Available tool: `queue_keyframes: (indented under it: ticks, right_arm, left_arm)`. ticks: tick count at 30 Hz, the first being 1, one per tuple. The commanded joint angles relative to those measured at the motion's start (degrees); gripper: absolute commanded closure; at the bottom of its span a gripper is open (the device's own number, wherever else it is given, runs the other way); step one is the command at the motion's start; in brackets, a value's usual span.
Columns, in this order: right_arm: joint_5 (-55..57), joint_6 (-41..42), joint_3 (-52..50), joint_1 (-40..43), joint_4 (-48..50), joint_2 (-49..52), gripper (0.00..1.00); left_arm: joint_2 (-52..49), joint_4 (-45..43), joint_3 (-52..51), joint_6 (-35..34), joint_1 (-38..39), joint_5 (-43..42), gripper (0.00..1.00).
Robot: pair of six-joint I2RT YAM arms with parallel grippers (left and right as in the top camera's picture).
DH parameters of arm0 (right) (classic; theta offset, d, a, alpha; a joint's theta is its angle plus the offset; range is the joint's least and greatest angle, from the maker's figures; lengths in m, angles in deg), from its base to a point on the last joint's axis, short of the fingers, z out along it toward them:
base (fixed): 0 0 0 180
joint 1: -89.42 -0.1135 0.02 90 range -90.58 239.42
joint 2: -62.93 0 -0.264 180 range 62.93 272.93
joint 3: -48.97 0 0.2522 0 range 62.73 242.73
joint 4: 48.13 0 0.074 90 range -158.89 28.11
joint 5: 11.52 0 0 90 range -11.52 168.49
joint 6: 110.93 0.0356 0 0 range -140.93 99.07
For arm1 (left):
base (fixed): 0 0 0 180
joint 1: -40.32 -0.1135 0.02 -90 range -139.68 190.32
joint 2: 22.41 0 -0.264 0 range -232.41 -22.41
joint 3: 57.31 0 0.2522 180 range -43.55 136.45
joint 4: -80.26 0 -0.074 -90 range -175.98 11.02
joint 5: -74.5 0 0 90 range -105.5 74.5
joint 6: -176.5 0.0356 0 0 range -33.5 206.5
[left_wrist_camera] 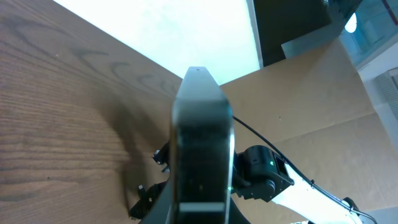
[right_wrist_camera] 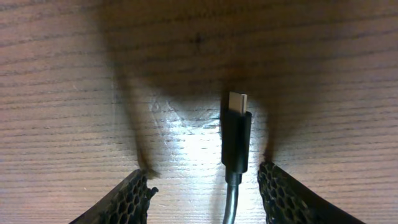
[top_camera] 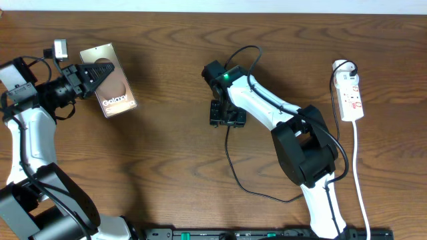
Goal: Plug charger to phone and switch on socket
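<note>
The phone (top_camera: 112, 85), a brownish slab with white "Galaxy" lettering, is at the far left, held by my left gripper (top_camera: 90, 75), which is shut on its edge. In the left wrist view the phone's dark edge (left_wrist_camera: 200, 149) fills the middle. The charger's black connector tip (right_wrist_camera: 236, 134) lies flat on the table between the open fingers of my right gripper (right_wrist_camera: 205, 183), nearer the right finger. From above, my right gripper (top_camera: 225, 115) points down at mid-table and the thin black cable (top_camera: 230, 163) trails toward the front. The socket (top_camera: 350, 93), a white power strip, lies at the right.
The power strip's white cord (top_camera: 360, 187) runs down the right side to the front edge. The right arm's body (top_camera: 303, 143) stands between the gripper and the strip. Brown cardboard (left_wrist_camera: 323, 93) stands beyond the table in the left wrist view.
</note>
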Motion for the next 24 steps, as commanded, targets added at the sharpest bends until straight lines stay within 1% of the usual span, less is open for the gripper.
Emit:
queue_keyframes:
  ticks: [1, 8, 12, 15, 18, 20, 22, 24]
  right_arm:
    - [-0.9, 0.1, -0.2, 0.7, 0.8, 2.4, 0.44]
    - [-0.9, 0.1, -0.2, 1.6, 2.6, 2.4, 0.44]
    - [-1.0, 0.1, -0.2, 2.1, 2.9, 2.4, 0.46]
    - [-1.0, 0.1, -0.2, 2.2, 2.9, 2.4, 0.5]
    - [-1.0, 0.1, -0.2, 2.2, 2.9, 2.4, 0.6]
    - [-1.2, 0.1, -0.2, 2.1, 2.8, 2.4, 0.64]
    - [-1.6, 0.1, -0.2, 2.1, 2.8, 2.4, 0.66]
    - [-2.1, 0.1, -0.2, 2.1, 2.8, 2.4, 0.65]
  left_arm:
    - [1.4, -0.1, 0.2, 0.1, -0.1, -2.4, 0.92]
    - [1.4, -0.1, 0.2, 0.1, -0.1, -2.4, 0.93]
    - [1.4, -0.1, 0.2, 0.1, -0.1, -2.4, 0.92]
    - [1.4, -0.1, 0.2, 0.1, -0.1, -2.4, 0.93]
    - [1.4, -0.1, 0.2, 0.1, -0.1, -2.4, 0.93]
    - [1.4, -0.1, 0.2, 0.1, -0.1, -2.4, 0.92]
    - [1.4, -0.1, 0.2, 0.1, -0.1, -2.4, 0.92]
    - [1.4, -0.1, 0.2, 0.1, -0.1, -2.4, 0.92]
